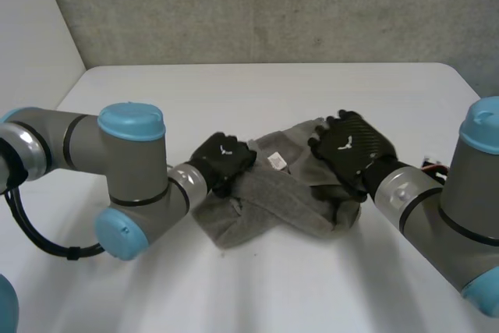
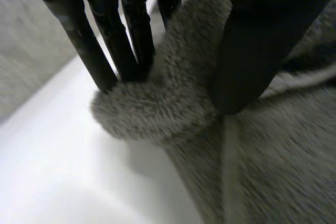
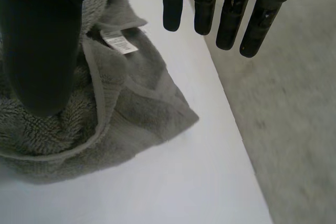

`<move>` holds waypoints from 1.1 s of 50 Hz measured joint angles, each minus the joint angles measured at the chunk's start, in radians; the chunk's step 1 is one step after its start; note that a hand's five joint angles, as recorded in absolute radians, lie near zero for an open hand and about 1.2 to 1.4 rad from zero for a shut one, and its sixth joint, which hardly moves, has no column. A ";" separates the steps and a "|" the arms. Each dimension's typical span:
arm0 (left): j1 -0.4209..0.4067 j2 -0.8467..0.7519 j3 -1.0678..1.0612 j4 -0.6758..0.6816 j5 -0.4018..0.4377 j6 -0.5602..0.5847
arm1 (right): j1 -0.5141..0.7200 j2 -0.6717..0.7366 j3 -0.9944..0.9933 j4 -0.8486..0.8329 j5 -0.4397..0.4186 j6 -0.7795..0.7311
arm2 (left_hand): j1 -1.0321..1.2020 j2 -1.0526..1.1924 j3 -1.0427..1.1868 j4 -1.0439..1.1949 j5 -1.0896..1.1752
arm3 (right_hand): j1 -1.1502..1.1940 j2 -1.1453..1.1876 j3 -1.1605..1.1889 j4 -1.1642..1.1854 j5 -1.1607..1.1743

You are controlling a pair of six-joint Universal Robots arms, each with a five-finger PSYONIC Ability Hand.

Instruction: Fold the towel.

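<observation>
A grey towel [image 1: 288, 193] lies crumpled in a loose bunch on the white table [image 1: 273, 91], with a white label [image 1: 276, 161] showing on top. My left hand [image 1: 222, 157] is at the towel's left end. In the left wrist view its straight fingers [image 2: 105, 51] and thumb [image 2: 252, 51] press on either side of a raised fold of towel [image 2: 157, 108]. My right hand [image 1: 351, 146] hovers over the towel's right part. In the right wrist view its fingers [image 3: 231, 14] are straight and spread above bare table, while the thumb [image 3: 42, 51] hangs over the towel [image 3: 136, 108] near the label [image 3: 119, 41].
The table's far edge meets a grey wall [image 1: 273, 5]. In the right wrist view that edge runs close beyond the fingertips, with the grey surface [image 3: 294, 103] past it. Bare table lies in front of and behind the towel.
</observation>
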 measured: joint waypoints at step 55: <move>0.116 0.229 -0.207 0.306 -0.325 -0.029 | -0.062 0.277 -0.361 -0.304 0.209 0.565 | 0.382 0.410 0.422 0.419 0.420 | 0.686 0.854 0.892 0.899 0.870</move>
